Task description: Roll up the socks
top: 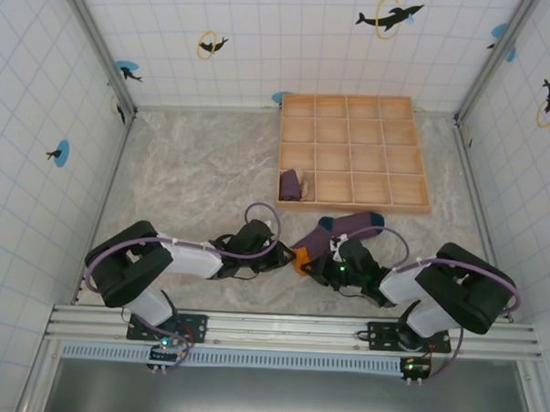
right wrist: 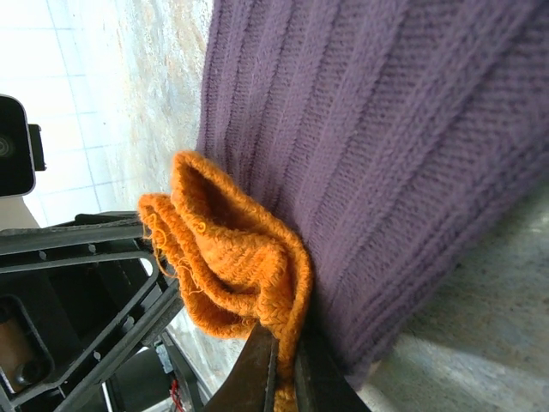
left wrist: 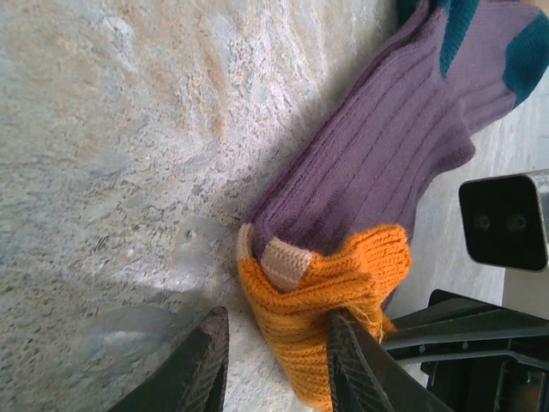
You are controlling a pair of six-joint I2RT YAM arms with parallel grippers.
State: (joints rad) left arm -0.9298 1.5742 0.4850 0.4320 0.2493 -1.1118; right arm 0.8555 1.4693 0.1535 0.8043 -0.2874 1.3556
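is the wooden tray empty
No, a purple sock bundle sits in the near-left corner compartment of the tray.

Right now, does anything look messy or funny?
Yes. The orange cuff of the purple sock is scrunched up with loose threads sticking out, pinched in the right pincer.

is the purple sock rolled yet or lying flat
Mostly flat: purple sock lies stretched on the table, only its orange cuff bunched up.
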